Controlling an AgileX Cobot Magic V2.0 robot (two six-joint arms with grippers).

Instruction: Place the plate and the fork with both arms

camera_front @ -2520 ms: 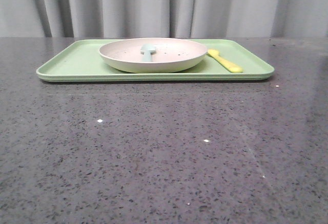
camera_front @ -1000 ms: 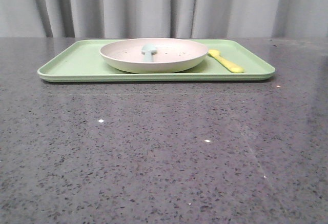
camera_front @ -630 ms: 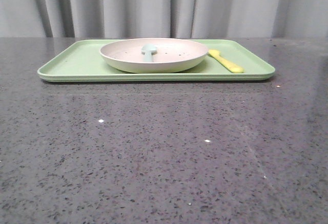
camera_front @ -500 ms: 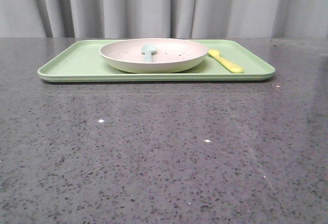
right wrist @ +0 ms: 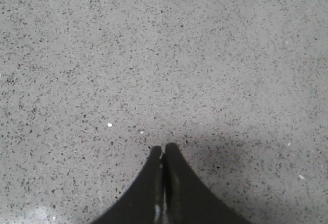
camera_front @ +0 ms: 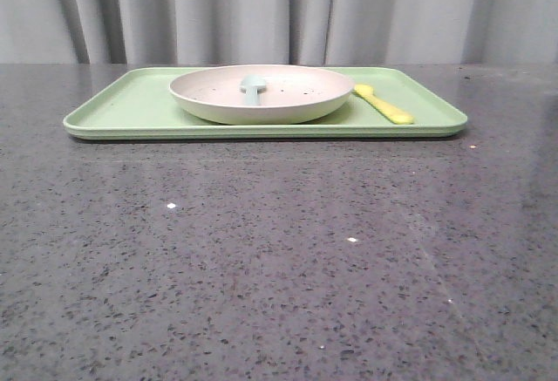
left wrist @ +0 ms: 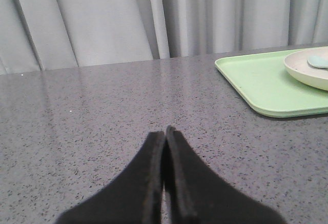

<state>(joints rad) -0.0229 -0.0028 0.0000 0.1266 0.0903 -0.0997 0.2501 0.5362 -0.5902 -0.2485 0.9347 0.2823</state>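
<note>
- Counter (camera_front: 279, 259) of dark speckled stone carries everything; grey curtains (camera_front: 261, 10) hang behind it.
- Light-green tray (camera_front: 122, 106) lies flat on the counter, toward its far edge.
- Plate (camera_front: 261, 95), plain pinkish cream, sits on the tray near its middle, with a pale blue spoon (camera_front: 252, 87) lying in it.
- Fork (camera_front: 384, 104), bright yellow, lies on the tray just right of the plate, its inner end at the rim.
- Left end effector (left wrist: 164, 131) is pinched closed and empty, low over bare counter, well left of the tray.
- Right end effector (right wrist: 163, 149) is likewise closed on nothing, above bare counter.
- Risk, as I judge it: the flat fork may skid under closing fingers, and lifting the plate could tip the loose spoon out.
</note>
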